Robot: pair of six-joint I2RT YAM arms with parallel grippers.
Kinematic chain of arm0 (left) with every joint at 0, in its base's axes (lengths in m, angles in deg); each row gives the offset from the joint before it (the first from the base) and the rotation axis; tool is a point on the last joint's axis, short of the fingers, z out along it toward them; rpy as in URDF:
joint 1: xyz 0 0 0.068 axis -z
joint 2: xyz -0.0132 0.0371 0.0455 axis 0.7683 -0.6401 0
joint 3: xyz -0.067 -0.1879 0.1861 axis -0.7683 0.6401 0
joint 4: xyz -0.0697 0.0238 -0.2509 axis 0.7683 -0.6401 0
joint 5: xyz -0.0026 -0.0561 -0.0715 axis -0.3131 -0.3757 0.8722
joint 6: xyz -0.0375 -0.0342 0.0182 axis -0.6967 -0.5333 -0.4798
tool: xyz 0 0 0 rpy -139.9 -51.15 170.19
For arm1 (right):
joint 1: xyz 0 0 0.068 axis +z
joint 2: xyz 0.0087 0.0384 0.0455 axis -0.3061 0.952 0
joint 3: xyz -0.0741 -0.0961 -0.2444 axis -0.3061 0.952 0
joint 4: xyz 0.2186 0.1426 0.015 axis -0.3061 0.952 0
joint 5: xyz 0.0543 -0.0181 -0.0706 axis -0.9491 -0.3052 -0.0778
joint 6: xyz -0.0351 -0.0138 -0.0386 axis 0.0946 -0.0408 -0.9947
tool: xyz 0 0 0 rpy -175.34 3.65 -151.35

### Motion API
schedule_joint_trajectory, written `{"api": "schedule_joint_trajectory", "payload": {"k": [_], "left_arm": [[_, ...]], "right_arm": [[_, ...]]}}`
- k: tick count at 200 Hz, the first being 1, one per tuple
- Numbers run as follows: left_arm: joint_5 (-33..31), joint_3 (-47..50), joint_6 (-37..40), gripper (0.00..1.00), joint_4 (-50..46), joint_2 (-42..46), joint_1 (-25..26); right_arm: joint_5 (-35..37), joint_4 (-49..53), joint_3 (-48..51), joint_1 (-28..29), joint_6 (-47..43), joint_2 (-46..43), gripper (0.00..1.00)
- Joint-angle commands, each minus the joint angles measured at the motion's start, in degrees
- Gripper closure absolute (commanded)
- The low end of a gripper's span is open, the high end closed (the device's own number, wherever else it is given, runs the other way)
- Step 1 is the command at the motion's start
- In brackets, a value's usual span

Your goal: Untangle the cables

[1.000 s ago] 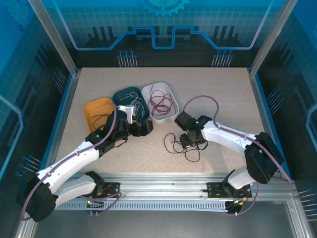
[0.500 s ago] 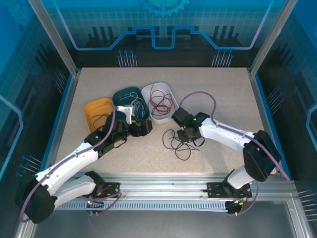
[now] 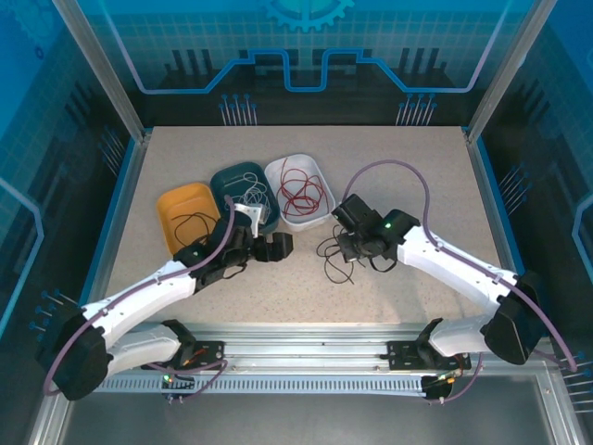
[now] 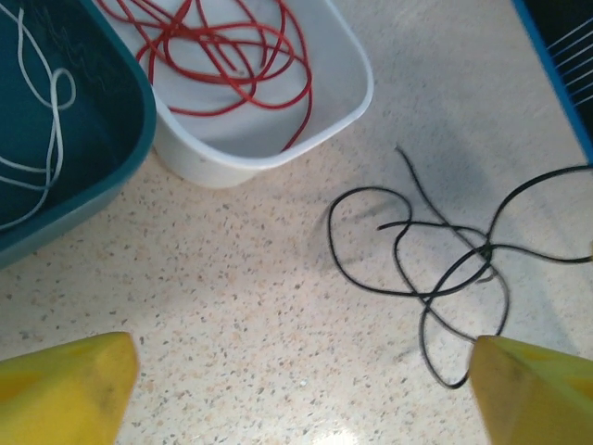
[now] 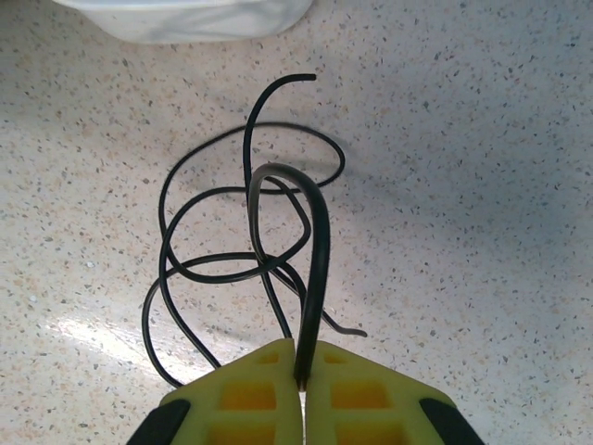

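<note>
Top view: bright, even light is falling from above on the table (image 3: 408, 176), while the blue walls around it are reading much dimmer. The arms are throwing short, soft shadows beneath themselves.

Left wrist view: the white bin (image 4: 343, 83) is casting a soft shadow to its right. Pale glare is pooling on the near tabletop. The left gripper's fingers (image 4: 65, 385) are blurring at the bottom corners.

Right wrist view: the black cable (image 5: 213, 232) is lying sharp on the table, and is going soft and grey where it is rising toward the lens. Glare is showing at near left.

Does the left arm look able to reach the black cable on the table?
Probably yes: the left gripper is open and only bare table separates it from the black cable, though the right gripper pinches that same cable.
</note>
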Motion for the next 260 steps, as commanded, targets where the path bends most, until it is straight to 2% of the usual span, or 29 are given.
{"api": "schedule_joint_trajectory", "payload": {"k": [1,27,54,81,99,140,153,183,218,260], "left_arm": [[-5.45,-2.6,-0.6,0.13,-0.47,-2.4,2.06],[-6.65,-2.38,4.43,0.17,4.2,-6.44,5.51],[-5.89,-0.27,13.13,0.18,11.49,-10.69,8.02],[0.43,6.02,21.39,0.2,28.05,-13.86,8.84],[3.05,9.97,23.6,0.27,39.22,-16.11,8.84],[5.54,10.64,26.54,0.28,49.01,-23.02,8.84],[6.27,10.14,26.3,0.37,51.51,-25.47,8.93],[8.85,9.86,26.9,0.38,56.46,-29.03,9.67],[10.83,11.07,26.91,0.41,61.78,-30.81,10.58],[10.32,10.74,27.5,0.45,62.34,-30.5,11.02]], "right_arm": [[0.99,0.73,0.07,0.98,0.84,-2.16,0.95],[0.97,1.2,0.02,1.18,1.24,-2.28,0.95],[1.47,2.88,-0.86,1.23,1.93,-2.48,0.95],[1.41,3.85,-1.64,1.19,2.06,-3.34,0.95],[1.41,4.05,-2.04,1.13,2.04,-4.06,0.94],[0.1,3.98,-2.55,0.83,1.85,-6.33,0.94],[-0.33,4.23,-2.84,0.67,1.95,-7.13,0.94],[-1.7,4.6,-3.74,0.35,2.64,-9.21,0.94],[-3.74,4.19,-4.53,-0.6,3.35,-12.33,0.94],[-8.02,2.89,-4.65,-1.95,3.36,-15.45,0.94]]}}
